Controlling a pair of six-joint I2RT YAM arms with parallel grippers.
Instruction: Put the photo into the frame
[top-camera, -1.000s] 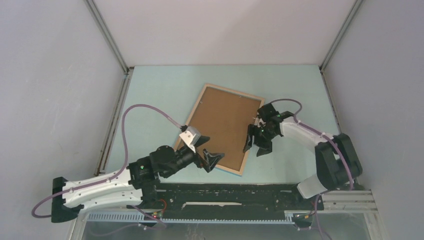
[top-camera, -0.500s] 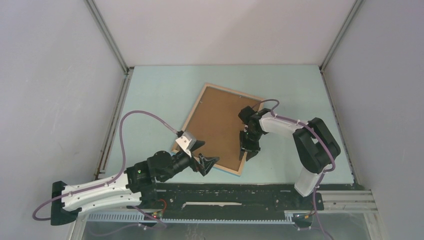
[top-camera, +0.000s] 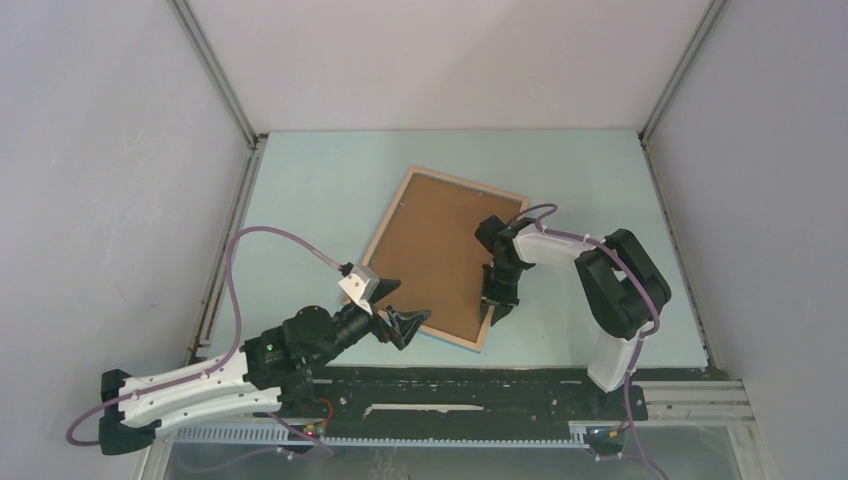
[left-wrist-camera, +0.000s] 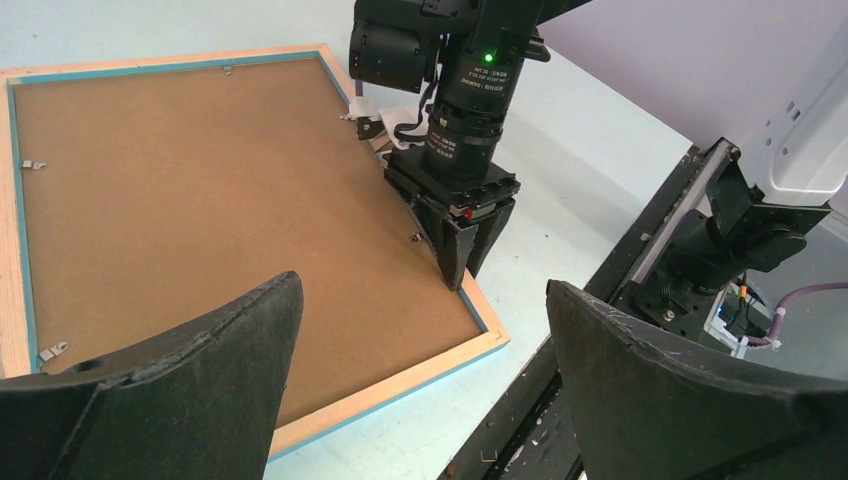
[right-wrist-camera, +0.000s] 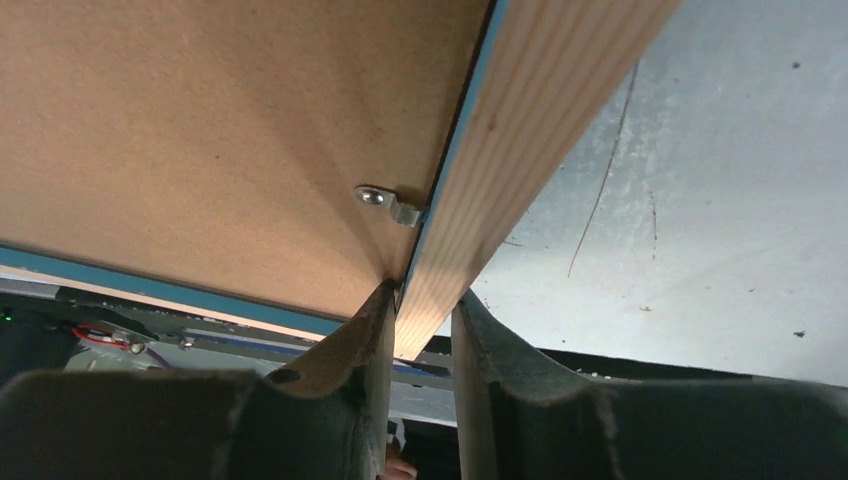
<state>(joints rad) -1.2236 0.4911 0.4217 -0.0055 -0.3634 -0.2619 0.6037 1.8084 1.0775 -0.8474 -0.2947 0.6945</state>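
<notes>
1. The left gripper (top-camera: 408, 303) hangs over the near-left corner of the frame (top-camera: 468, 183). Its jaws are wide apart and hold nothing. I see no contact with the wood.
2. The frame lies face down on the table (top-camera: 320, 180), between the two arms. Its long axis runs near to far and leans right as it goes away. A brown board (top-camera: 435, 250) fills its back, with a thin teal lip showing round it.
3. No photo shows in any view. Whether it sits under the board cannot be told.
4. The right gripper (left-wrist-camera: 463, 272) points straight down at the right long rail (right-wrist-camera: 500, 150), close to the near-right corner. It is narrow. One of its fingers (right-wrist-camera: 350, 350) stands inside against the board's edge and the other outside, with the rail pinched between them.
5. A metal clip (right-wrist-camera: 390, 205) sits on the board just beyond those fingers, along the same rail.
6. Judgement: the right arm is on the job and the left is only standing by. The next move turns on that rail running lengthwise through the narrow grip. Any lift would tip the frame about its left long edge.
</notes>
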